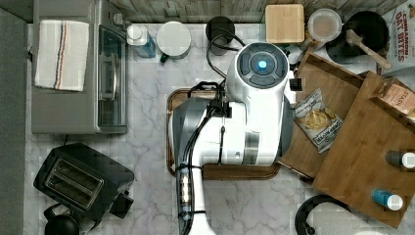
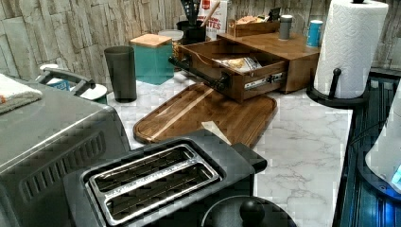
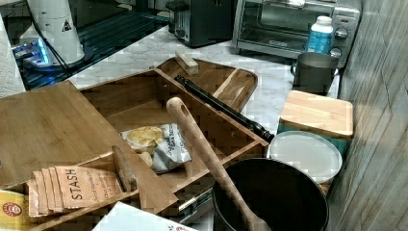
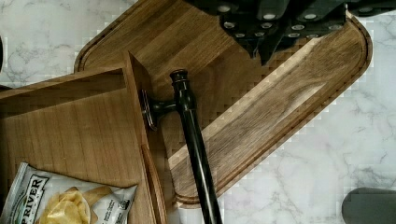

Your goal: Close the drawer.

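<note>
Drawer stiff, on slides — push dark bar handle just beside gripper; finger spread: cannot tell.

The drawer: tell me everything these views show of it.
The drawer is a shallow rectangular box of medium-brown wood with thin walls and a grained floor. It stands pulled out of its wooden cabinet, open. A long dark metal bar handle runs across its front on short posts, and a metal slide rail shows on its side. A chip bag lies inside. Its front overhangs the darker tray on the marble counter.
</note>
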Robot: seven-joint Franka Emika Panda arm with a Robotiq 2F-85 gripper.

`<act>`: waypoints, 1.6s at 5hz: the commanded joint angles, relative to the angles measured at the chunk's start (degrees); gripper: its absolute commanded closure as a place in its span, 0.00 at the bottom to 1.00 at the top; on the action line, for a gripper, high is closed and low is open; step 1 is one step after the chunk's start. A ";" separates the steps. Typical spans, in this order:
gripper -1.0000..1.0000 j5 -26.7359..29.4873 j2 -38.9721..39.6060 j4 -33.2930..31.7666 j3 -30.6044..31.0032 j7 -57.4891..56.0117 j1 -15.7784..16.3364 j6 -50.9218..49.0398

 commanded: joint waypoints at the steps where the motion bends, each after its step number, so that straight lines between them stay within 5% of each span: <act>1: 1.00 0.00 0.00 -0.04 0.01 -0.01 -0.02 0.00; 8: 1.00 -8.74 12.46 3.57 -1.01 -0.44 0.48 18.69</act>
